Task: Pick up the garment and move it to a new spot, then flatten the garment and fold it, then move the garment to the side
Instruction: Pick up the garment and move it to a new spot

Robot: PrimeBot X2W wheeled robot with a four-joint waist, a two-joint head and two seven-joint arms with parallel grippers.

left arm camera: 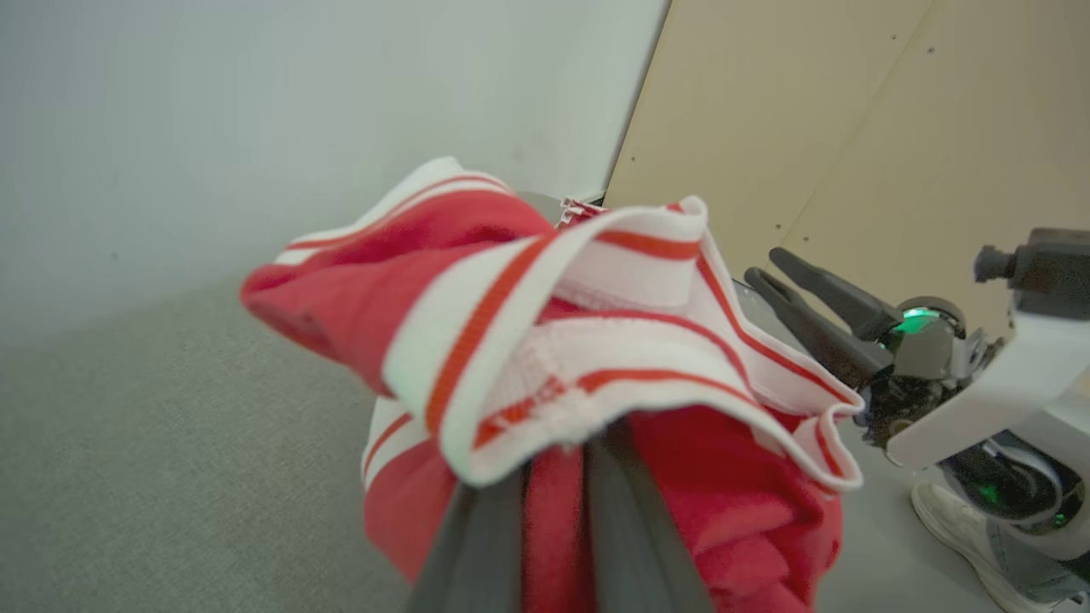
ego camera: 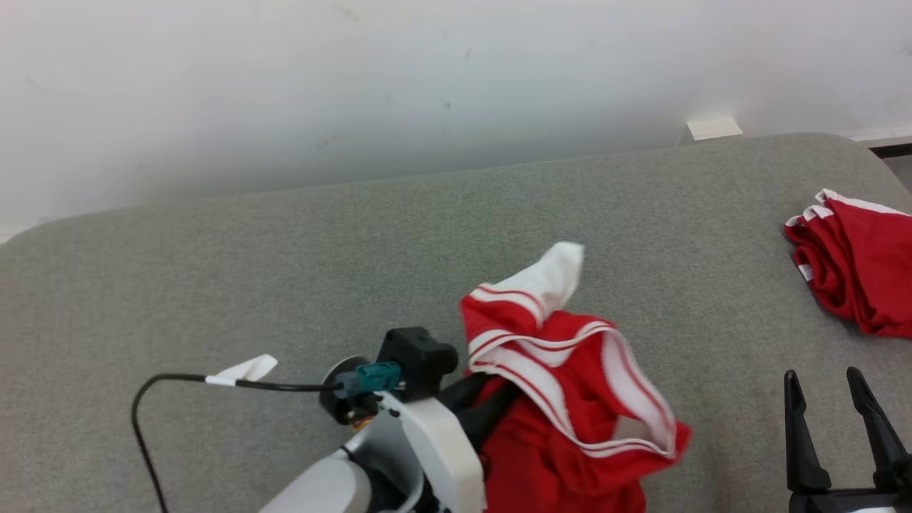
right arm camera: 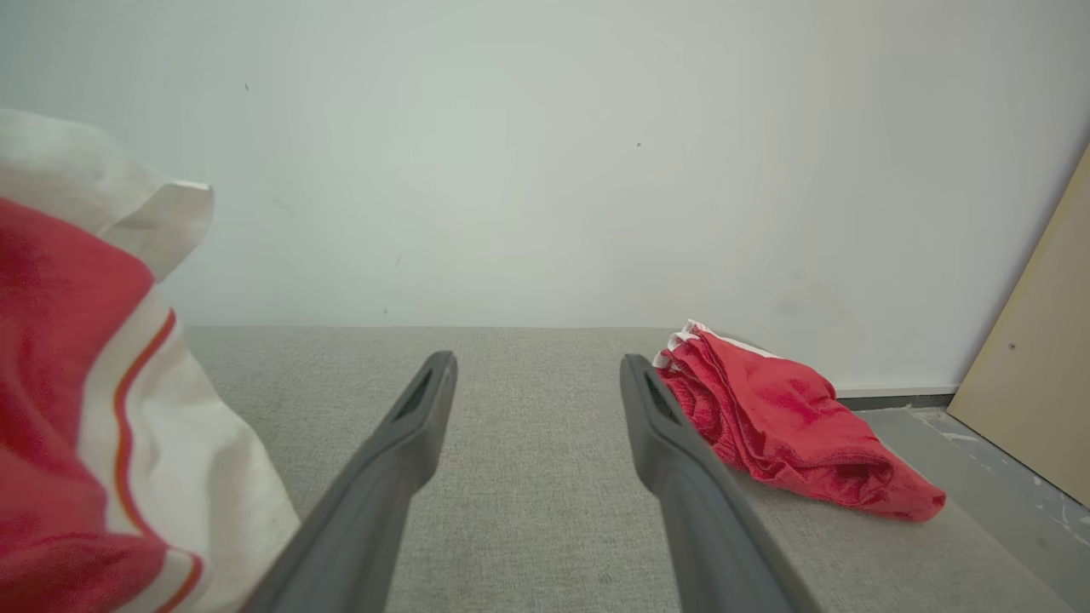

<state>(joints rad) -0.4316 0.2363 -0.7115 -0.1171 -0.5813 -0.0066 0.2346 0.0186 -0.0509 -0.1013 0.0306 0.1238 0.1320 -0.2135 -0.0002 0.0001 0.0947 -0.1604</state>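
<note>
My left claw (left arm camera: 553, 502) is clamped on a bunched fold of the red garment (ego camera: 570, 399), fingers pinched together with cloth between them. The bundle hangs crumpled at about 5 o'clock in the head view, its white striped trim flopping toward 12. I judge it is raised off the grey worktop (ego camera: 285, 285), though its lower part runs out of frame, so I cannot tell whether any of it drags. A one-point hold like this suits carrying, not flattening. My right claw (ego camera: 821, 381) sits at 4 o'clock, fingers spread wide and empty, kept free, I reckon, to take a second corner once the cloth is down. A second red garment (ego camera: 855, 278) lies bunched at 3 o'clock, well apart, which leaves the middle of the worktop free as a landing spot.
</note>
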